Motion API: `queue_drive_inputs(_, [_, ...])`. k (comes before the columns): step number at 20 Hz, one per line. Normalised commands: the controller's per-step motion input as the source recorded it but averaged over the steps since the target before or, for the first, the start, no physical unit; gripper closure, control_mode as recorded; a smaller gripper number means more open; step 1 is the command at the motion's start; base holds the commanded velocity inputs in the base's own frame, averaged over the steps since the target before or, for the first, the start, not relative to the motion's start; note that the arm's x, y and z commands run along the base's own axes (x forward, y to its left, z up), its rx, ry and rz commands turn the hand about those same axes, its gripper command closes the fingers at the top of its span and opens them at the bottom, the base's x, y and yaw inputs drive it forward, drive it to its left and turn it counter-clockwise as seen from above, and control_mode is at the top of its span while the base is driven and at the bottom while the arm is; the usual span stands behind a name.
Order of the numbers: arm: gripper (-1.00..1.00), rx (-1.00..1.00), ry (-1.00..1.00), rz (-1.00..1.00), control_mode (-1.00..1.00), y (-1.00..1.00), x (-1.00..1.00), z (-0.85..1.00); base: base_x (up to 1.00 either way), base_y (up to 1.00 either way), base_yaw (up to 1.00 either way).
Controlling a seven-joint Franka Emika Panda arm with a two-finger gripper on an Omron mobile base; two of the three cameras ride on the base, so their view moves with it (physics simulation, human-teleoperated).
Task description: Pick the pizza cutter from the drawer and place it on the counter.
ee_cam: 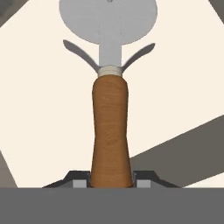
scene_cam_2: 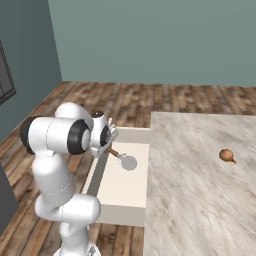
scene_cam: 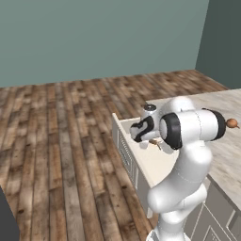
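Grasp step: the gripper pinches the cutter by its handle, over the open drawer.

Left base view: the arm reaches down over the drawer, and the brown handle of the cutter shows just below the wrist; whether it is clear of the drawer floor cannot be told. Right base view: the cutter slants out from the gripper, its disc over the drawer's pale floor; the counter lies beside the drawer, with a small brown ball well apart on it. Hand view: both fingertips press the base of the wooden handle, the blade pointing away. Judged next move: lift straight up clear of the drawer wall, then carry across to bare counter, keeping clear of the ball.
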Motion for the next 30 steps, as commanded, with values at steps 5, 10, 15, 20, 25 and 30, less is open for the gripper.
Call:
queue_drive_inputs(5, [1.0,0.0,-0.01,0.01,-1.0,-0.11,0.46,1.0,0.0,0.0,0.0])
queue_drive_inputs(10, [1.0,0.0,-0.01,-0.05,-1.0,-0.5,0.3,1.0,0.0,0.0,0.0])
queue_drive_inputs(15, [1.0,0.0,0.0,-0.1,-1.0,-0.79,0.04,1.0,0.0,0.0,0.0])
queue_drive_inputs(20, [1.0,0.03,0.0,-0.14,-1.0,-1.0,0.0,0.25,0.0,0.0,0.0])
queue_drive_inputs(25, [1.0,0.1,0.0,-0.11,-1.0,-1.0,0.0,-0.61,0.0,0.0,0.0])
queue_drive_inputs(30, [1.0,0.14,-0.05,-0.05,-1.0,-1.0,-0.03,-0.99,0.0,0.0,0.0])
